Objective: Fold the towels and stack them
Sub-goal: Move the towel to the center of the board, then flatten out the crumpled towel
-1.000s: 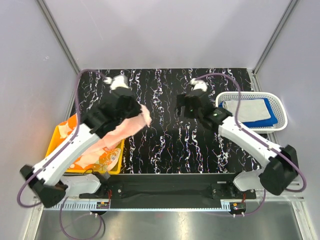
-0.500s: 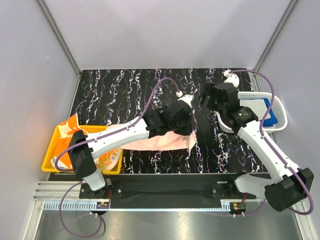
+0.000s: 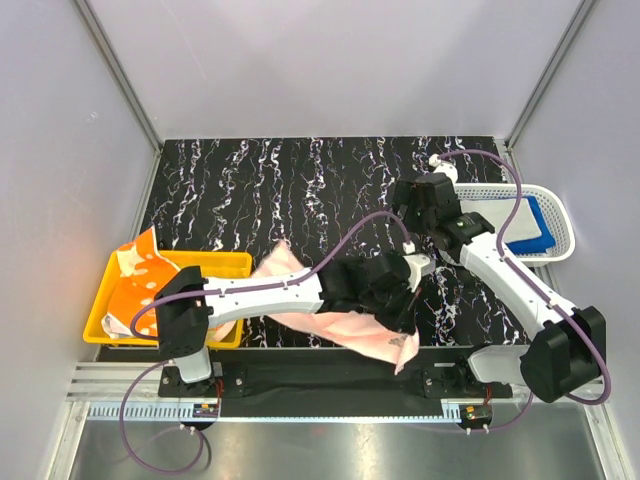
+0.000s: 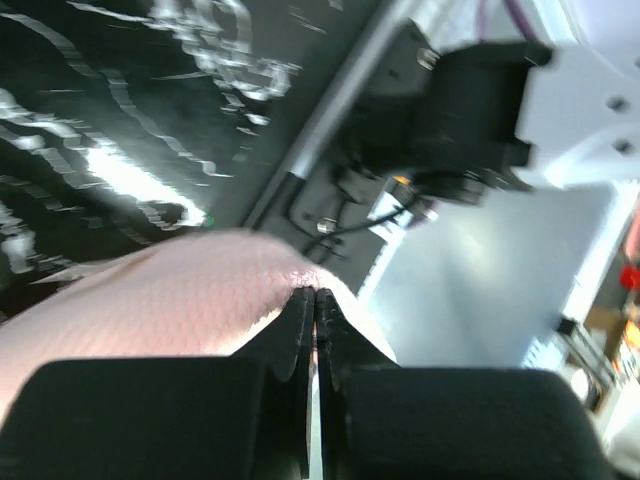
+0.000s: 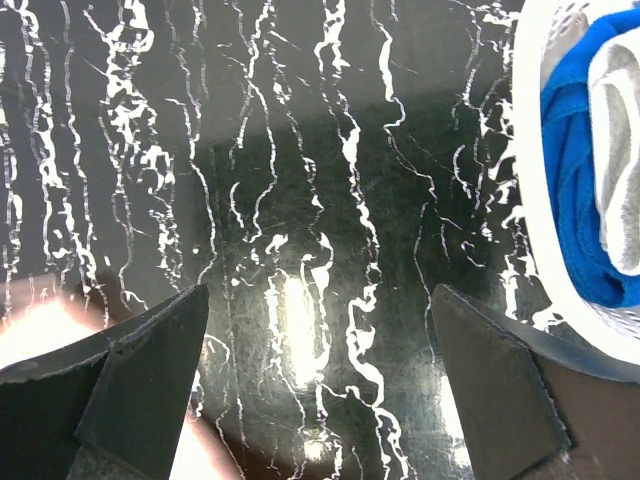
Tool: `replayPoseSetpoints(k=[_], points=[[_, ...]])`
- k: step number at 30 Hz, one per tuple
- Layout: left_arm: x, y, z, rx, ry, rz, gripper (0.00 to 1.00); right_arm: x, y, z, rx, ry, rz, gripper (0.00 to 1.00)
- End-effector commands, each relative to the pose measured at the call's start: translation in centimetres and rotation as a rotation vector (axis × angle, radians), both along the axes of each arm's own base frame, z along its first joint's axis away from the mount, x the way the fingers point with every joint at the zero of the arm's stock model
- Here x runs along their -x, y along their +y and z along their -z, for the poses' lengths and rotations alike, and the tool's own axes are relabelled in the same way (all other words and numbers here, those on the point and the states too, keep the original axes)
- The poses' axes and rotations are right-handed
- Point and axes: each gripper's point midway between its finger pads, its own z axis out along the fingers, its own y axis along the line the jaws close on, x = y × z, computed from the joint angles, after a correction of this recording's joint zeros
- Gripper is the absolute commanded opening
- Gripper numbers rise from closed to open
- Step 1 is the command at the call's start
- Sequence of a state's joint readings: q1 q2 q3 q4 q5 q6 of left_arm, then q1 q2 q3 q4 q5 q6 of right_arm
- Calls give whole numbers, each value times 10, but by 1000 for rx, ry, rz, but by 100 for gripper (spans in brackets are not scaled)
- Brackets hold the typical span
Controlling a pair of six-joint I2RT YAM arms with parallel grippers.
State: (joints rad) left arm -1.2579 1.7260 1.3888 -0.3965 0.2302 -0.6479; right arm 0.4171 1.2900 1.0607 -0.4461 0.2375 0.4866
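**Towel transfer, three views.**

**Tools.** The left tool (image 3: 402,318) is closed tight on the pale pink towel (image 3: 335,322), pinched at an edge. The towel is draped across the near part of the bench (image 3: 280,190), from just beside the yellow bin (image 3: 215,262) to the bench's front edge below the tool. The right tool (image 3: 408,198) is spread wide and holds nothing. It is poised above bare bench, near the white perforated basket (image 3: 562,212) but apart from it.

**Left wrist view.** The two fingers are seen pressed together at the left tool (image 4: 313,300), with the pale pink towel (image 4: 180,310) bulging up on one side of them. The weave of the cloth can be made out here, which the overhead view does not resolve. Beyond the bench edge, a black-and-white arm mount is shown.

**Right wrist view.** The right tool (image 5: 318,300) is shown with its fingers (image 5: 140,370) far apart over the veined black bench (image 5: 300,150). At the right edge, the basket (image 5: 525,150) is seen holding a royal blue towel (image 5: 570,150) with an off-white towel (image 5: 625,150) laid on it.

**Overhead view only.** The orange-and-white towel (image 3: 140,275) is seen lying in the yellow bin and sticking up over its back rim. The blue towel (image 3: 535,222) and the off-white towel (image 3: 495,215) are partly hidden by the right arm.

**Writing.** A graduated strip (image 3: 130,410) runs along the front rail. Its marks are too small to be read.
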Motion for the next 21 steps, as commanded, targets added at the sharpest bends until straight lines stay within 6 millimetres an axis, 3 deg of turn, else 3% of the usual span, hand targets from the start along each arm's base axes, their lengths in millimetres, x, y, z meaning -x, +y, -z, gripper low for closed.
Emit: replayPoseSetpoints(k=[1, 4, 5, 6, 9, 11, 12, 14, 15, 16, 17, 18, 20, 21], points=[[8, -22, -34, 139, -12, 102, 0, -10, 7, -16, -48, -55, -2, 100], [-1, -16, -33, 116, -48, 48, 12, -11, 15, -14, -65, -47, -40, 100], [-6, -10, -43, 131, -73, 20, 15, -11, 18, -13, -72, -42, -56, 100], [-12, -5, -45, 125, -89, -13, 26, -12, 28, -9, -88, -33, -109, 100], [-48, 34, -59, 108, -140, -240, 31, -10, 55, 4, -150, 9, -233, 96], [-81, 77, -44, 28, -137, -480, 36, -4, 79, 10, -148, 28, -307, 92], [-89, 100, -65, 71, -150, -565, 37, -6, 86, 23, -116, 48, -320, 92], [-110, 157, -48, -20, -143, -837, 45, -6, 111, 22, -82, 36, -379, 90], [-113, 174, -47, -26, -143, -905, 45, -1, 131, 35, -31, 51, -438, 89], [-116, 203, -54, -12, -134, -1041, 51, 2, 145, 38, -13, 50, -475, 89], [-117, 217, -53, -10, -135, -1098, 51, -2, 160, 30, -8, 24, -509, 87], [-115, 231, -44, -30, -132, -1151, 51, -3, 174, 42, 15, 31, -561, 86], [-112, 268, -35, -55, -79, -1342, 52, -2, 205, 36, 27, -8, -642, 82], [-111, 279, -29, -78, -58, -1392, 50, -1, 217, 52, 51, 10, -702, 81]])
